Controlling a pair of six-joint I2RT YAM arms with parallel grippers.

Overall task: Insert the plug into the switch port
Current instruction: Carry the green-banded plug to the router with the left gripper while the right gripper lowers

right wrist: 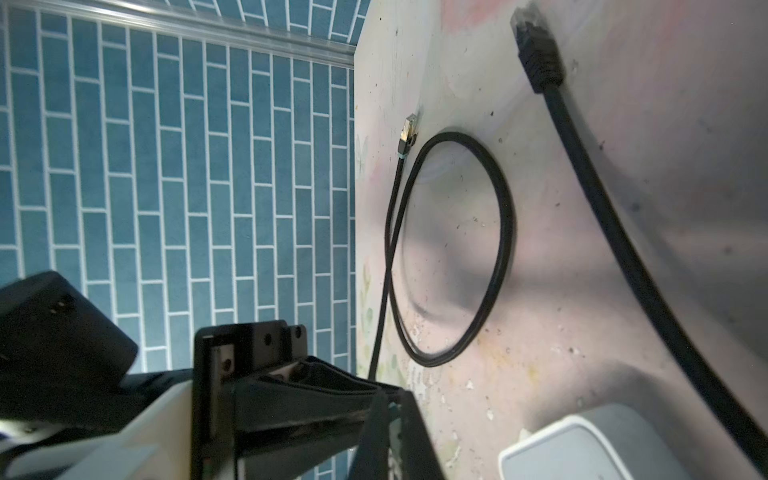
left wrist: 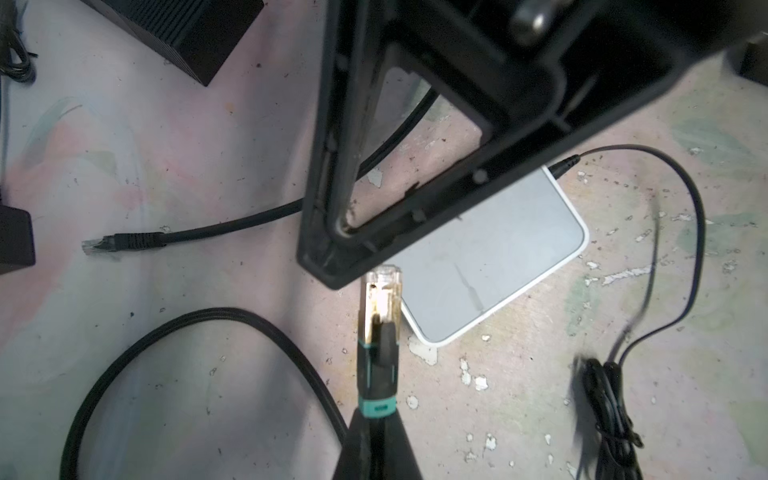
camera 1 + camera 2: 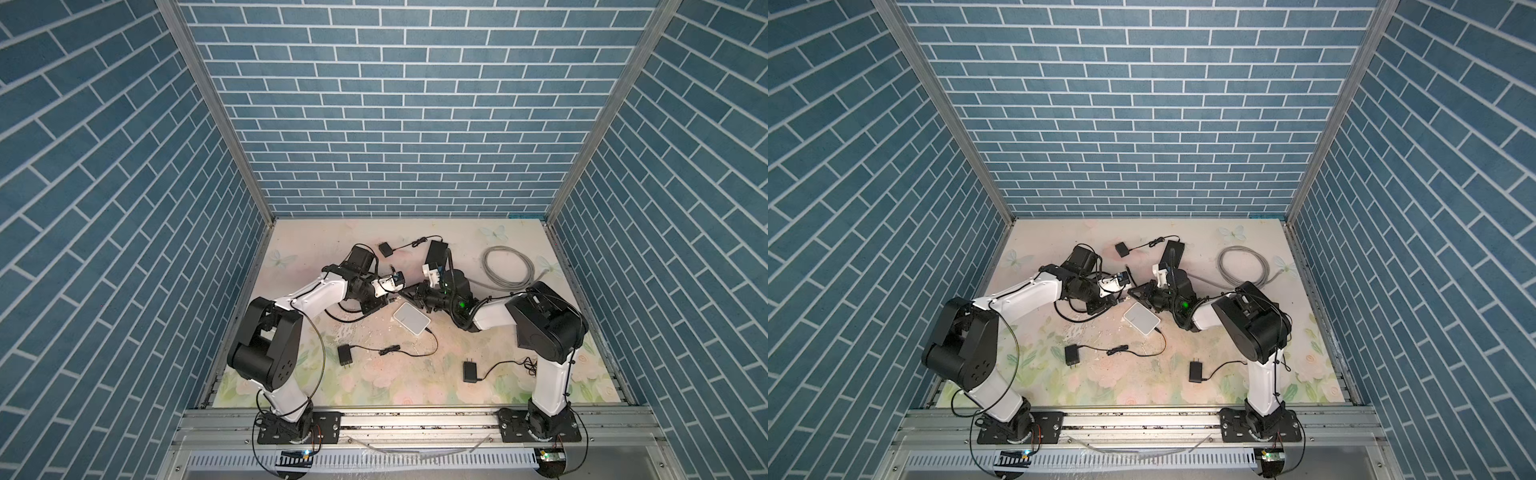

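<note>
Left claw grips the plug beside the switch, with the right claw nose to nose with it.

The left claw [image 2: 376, 419] is clenched on the teal boot of the plug [image 2: 379, 316], and the plug's clear, gold-sided tip sticks out past the fingertips. The plug is held off the surface [image 2: 208, 145], just beside one edge of the white switch [image 2: 498, 249], which lies flat. It is not inserted, and no port shows. The right claw [image 1: 391, 405] has its tip almost against the plug's tip. Its fingers stand close together with a thin slit between them, and I cannot tell whether they pinch anything. A thin power lead [image 2: 685, 208] enters the switch. A loose black plug [image 2: 120, 242] lies on the surface, well apart.
</note>
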